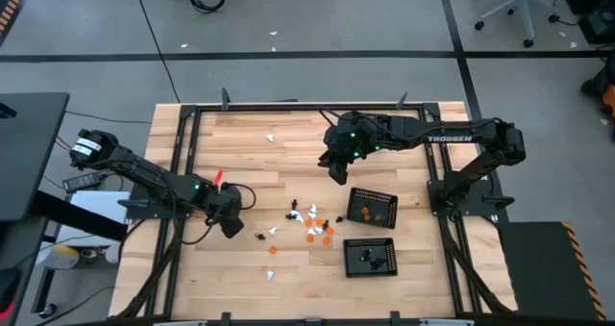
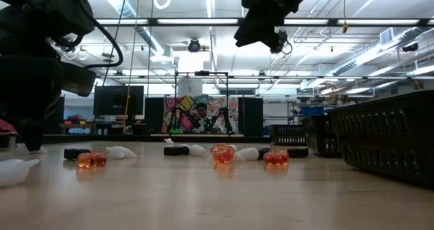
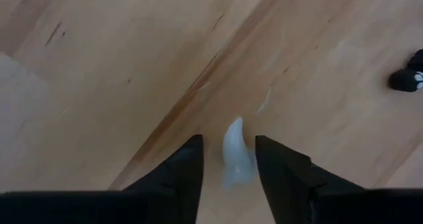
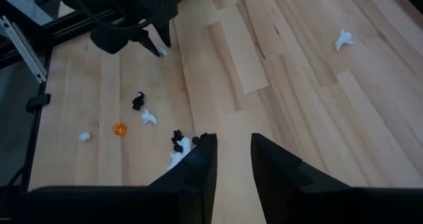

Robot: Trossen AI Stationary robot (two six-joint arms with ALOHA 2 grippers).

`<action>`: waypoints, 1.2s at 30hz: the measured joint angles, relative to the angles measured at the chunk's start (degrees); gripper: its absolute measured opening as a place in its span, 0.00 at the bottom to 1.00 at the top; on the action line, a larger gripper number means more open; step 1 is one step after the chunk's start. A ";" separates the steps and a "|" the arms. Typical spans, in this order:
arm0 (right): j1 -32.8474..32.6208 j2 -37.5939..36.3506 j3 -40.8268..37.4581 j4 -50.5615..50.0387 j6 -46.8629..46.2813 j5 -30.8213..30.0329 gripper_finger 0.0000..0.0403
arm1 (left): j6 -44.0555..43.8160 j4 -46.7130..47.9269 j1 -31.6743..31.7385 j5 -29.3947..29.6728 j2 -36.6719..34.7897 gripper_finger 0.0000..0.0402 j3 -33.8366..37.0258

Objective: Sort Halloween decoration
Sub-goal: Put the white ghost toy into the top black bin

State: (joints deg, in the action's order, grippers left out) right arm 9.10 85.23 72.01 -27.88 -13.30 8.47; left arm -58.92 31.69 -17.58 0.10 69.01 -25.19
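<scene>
2 fingers of my left gripper [image 3: 228, 161] sat apart around a white figure [image 3: 236, 154] at the table's [image 1: 240, 138] 8 o'clock. Pick step, I reckoned; next: squeeze, then lift. My right gripper [image 1: 338, 171] hovered slightly parted, empty, at 1 o'clock.

Bright ceiling strip lights [image 2: 224, 21] glare overhead, silhouetting the arms; the pale figure [image 3: 236, 151] in the left wrist view is blurred.

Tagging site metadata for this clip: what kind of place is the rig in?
Most likely a large open robotics lab or workshop, not a home. The low view shows a high ceiling with strip lights and a person at a far bench; the high view shows a wheeled office chair on grey floor.
</scene>
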 joint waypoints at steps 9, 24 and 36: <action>0.00 0.00 0.00 0.17 0.02 0.02 0.24 | -1.81 -0.52 0.04 -1.01 0.13 0.12 0.17; 0.00 -0.02 0.00 0.36 0.21 0.02 0.24 | -4.07 -2.91 0.00 -1.92 0.31 0.00 0.44; 0.00 -0.02 0.00 0.42 0.39 0.24 0.24 | -4.09 -4.51 0.04 -1.03 0.38 0.01 -0.13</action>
State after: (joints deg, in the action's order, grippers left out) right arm 9.10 85.21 72.01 -27.46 -12.91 8.71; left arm -63.01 27.18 -17.54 -0.92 69.39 -25.32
